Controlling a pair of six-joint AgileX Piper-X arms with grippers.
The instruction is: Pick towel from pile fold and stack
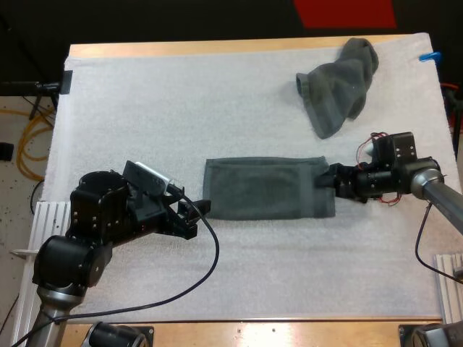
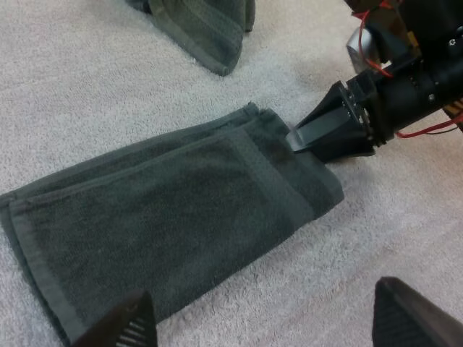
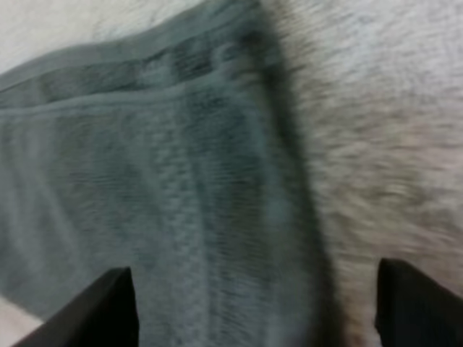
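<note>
Two towels on the white mat (image 1: 145,108): folded towel (image 1: 268,189) mid-mat, crumpled towel (image 1: 340,83) far right. Left claw (image 1: 197,210) spread open just off the folded towel's left end; right claw (image 1: 327,179) open at its right end, possibly touching. Risk: snagging one layer only, undoing the fold.

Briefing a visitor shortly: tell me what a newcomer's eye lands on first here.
A folded towel lying flat in the middle of the white mat draws the eye first, with the open left end effector at its left end and the open right end effector at its right end. Then the crumpled towel, heaped near the mat's far right corner.
</note>
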